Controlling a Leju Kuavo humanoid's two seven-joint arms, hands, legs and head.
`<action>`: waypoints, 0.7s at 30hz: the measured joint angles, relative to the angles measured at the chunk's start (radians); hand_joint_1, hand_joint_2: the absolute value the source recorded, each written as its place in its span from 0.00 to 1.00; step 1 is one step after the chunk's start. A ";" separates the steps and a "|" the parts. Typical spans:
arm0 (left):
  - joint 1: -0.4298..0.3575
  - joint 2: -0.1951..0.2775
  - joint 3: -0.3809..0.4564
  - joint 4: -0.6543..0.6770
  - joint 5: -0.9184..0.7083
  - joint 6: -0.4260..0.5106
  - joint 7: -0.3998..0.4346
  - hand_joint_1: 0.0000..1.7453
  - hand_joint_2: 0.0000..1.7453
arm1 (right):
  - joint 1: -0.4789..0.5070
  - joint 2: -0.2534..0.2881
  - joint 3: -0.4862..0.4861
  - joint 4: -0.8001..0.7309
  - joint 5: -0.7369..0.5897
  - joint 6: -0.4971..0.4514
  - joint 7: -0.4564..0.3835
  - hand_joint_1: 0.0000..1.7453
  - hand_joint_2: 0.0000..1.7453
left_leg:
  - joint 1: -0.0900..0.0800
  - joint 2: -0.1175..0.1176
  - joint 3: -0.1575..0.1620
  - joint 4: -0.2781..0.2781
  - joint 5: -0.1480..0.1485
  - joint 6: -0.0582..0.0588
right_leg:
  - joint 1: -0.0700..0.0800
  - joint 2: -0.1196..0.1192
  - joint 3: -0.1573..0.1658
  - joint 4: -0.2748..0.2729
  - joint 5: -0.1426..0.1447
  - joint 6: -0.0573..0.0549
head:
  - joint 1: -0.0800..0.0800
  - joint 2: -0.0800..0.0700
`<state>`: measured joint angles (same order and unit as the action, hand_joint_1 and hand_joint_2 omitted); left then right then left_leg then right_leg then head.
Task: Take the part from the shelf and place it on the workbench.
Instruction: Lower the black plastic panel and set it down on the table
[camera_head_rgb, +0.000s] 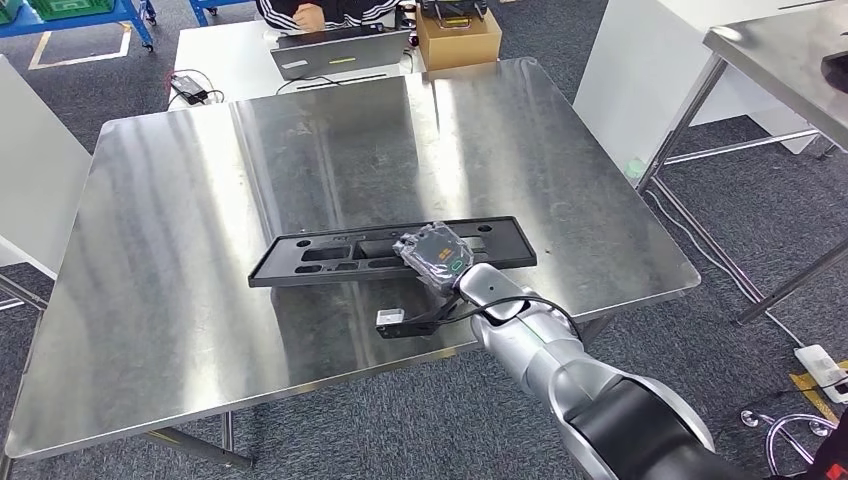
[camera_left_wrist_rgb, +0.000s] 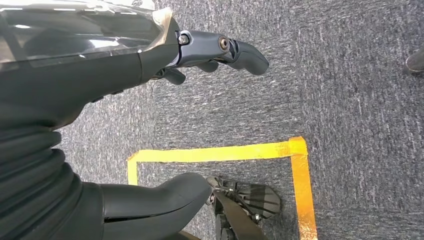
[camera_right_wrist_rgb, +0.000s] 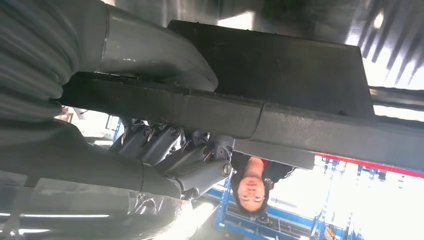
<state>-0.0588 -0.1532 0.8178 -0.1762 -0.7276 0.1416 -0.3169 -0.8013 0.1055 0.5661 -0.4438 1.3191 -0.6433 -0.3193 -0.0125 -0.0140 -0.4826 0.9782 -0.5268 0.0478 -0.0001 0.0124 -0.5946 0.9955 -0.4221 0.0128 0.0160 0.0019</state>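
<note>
Steel workbench (camera_head_rgb: 200, 250) with one black part held over it

The long black part (camera_head_rgb: 330, 255) is held up over the bench's middle, towards the near edge, running left to right; the right hand (camera_head_rgb: 437, 253) grips its near long edge, just right of the middle.

You see grey carpet (camera_head_rgb: 420, 420) under the steel desk (camera_head_rgb: 200, 300); behind the desk, a person (camera_head_rgb: 320, 12) sits at a laptop (camera_head_rgb: 340, 52).

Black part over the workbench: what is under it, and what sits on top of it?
The black part is held up over the steel workbench. The right hand grips its near edge, thumb on one face; the bench beneath stays covered.
</note>
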 joint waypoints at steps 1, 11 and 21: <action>0.000 0.000 0.000 0.000 -0.001 -0.006 0.003 0.00 1.00 | 0.000 0.001 0.007 0.000 0.001 0.000 0.007 0.00 0.00 | 0.000 0.000 0.000 0.000 0.000 0.000 | 0.000 0.000 0.000 0.000 0.000 0.000 | 0.000 0.000; 0.000 0.000 0.000 0.000 -0.005 -0.013 0.021 0.00 1.00 | 0.001 0.009 0.037 0.000 0.005 0.000 0.029 0.00 0.00 | -0.001 0.000 0.000 0.000 0.000 0.000 | 0.000 0.000 0.000 0.000 0.000 0.000 | 0.000 0.000; 0.000 0.000 0.000 0.000 0.000 0.001 0.018 0.00 0.00 | 0.001 0.009 0.050 -0.001 0.038 0.000 0.072 0.00 0.00 | -0.001 0.000 0.000 0.000 0.000 0.000 | 0.000 0.000 0.000 0.000 0.000 0.000 | 0.000 0.000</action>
<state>-0.0587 -0.1534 0.8181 -0.1762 -0.7276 0.1428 -0.2986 -0.8003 0.1144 0.6161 -0.4444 1.3574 -0.6431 -0.2468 -0.0132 -0.0139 -0.4830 0.9784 -0.5269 0.0478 -0.0001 0.0124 -0.5944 0.9954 -0.4221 0.0128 0.0158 0.0019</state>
